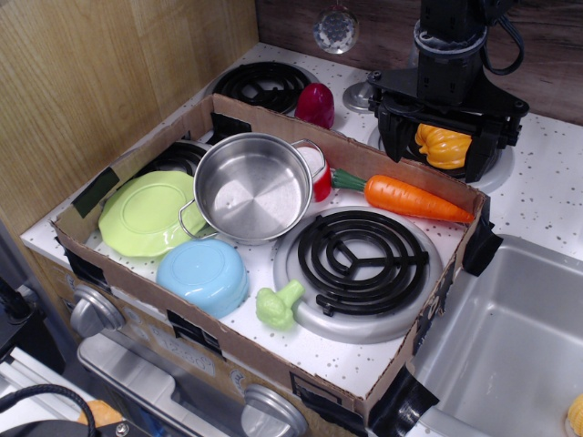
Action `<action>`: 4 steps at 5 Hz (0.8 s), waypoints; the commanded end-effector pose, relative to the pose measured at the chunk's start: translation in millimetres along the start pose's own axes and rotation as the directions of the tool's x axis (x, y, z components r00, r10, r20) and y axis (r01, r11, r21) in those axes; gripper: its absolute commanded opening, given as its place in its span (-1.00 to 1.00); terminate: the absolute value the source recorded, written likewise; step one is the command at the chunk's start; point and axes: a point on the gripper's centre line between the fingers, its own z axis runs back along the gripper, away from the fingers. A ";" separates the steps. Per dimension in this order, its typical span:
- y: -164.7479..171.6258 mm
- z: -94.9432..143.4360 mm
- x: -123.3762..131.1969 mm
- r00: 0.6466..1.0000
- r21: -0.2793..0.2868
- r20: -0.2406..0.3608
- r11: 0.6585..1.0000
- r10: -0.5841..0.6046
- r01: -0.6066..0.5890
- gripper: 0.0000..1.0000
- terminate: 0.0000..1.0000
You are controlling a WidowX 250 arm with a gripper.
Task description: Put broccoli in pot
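a toy stove top [383, 350] with white speckles sits by a wood wall [82, 82], with a cardboard wall [273, 360] round it and a sink [510, 355] beside it. the broccoli [278, 305] lies at the edge of the black burner [363, 258], near a blue bowl [204, 274], a green plate [146, 214] and a carrot [414, 198]. the pot [252, 187] has nothing in it, and the claw [444, 146] is far back, open near a yellow toy [444, 146].

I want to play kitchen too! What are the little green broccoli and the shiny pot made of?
The small pale-green lumpy broccoli looks like smooth moulded plastic: one even colour with a soft sheen. The round shiny steel pot looks like polished metal, probably stainless steel: its walls mirror the surroundings and its thin loop handles look like wire.
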 end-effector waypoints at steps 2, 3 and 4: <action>3.1 2.1 -14.0 0.999 0.027 0.031 0.999 0.037 -0.038 1.00 -1.00; 5.9 10.7 -32.9 0.993 0.051 0.060 0.993 0.099 -0.102 1.00 -1.00; 11.8 23.0 -58.1 0.985 0.087 0.079 0.983 0.154 -0.161 1.00 -1.00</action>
